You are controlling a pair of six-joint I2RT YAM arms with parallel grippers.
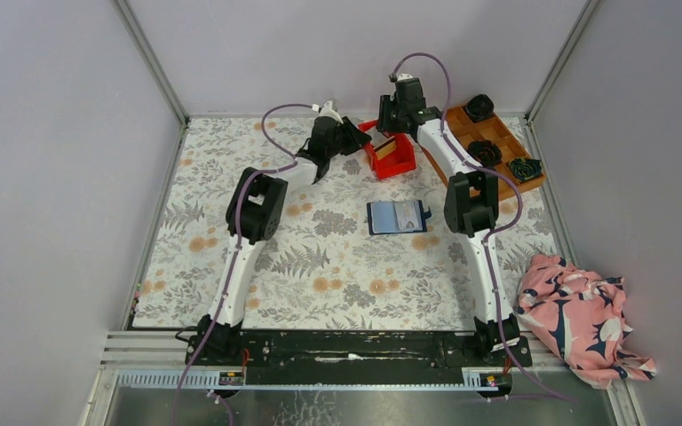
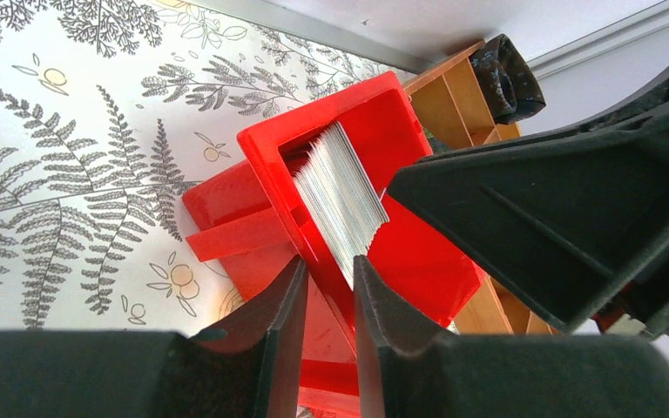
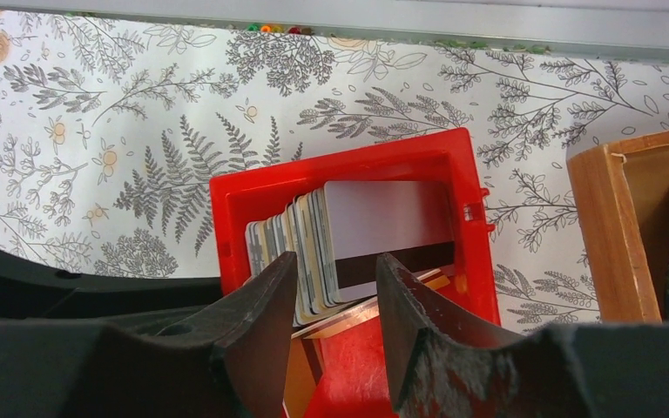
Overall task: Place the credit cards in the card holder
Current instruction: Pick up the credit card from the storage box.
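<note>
The credit cards stand as a stack in a red bin (image 1: 400, 165) at the back middle. In the right wrist view a white card with a black stripe (image 3: 388, 222) fronts the stack, and an orange-tan card (image 3: 375, 313) lies tilted below it. My right gripper (image 3: 335, 266) is open above the bin, fingers either side of the stack's near end. My left gripper (image 2: 328, 266) is closed on the bin's wall (image 2: 314, 235), beside the card edges (image 2: 340, 196). The navy card holder (image 1: 397, 216) lies open mid-table, away from both grippers.
A wooden grid tray (image 1: 499, 135) holding dark fabric rolls (image 1: 479, 107) stands right of the bin; it also shows in the right wrist view (image 3: 599, 235). A pink patterned cloth (image 1: 582, 315) lies off the mat at the near right. Grey walls enclose the table.
</note>
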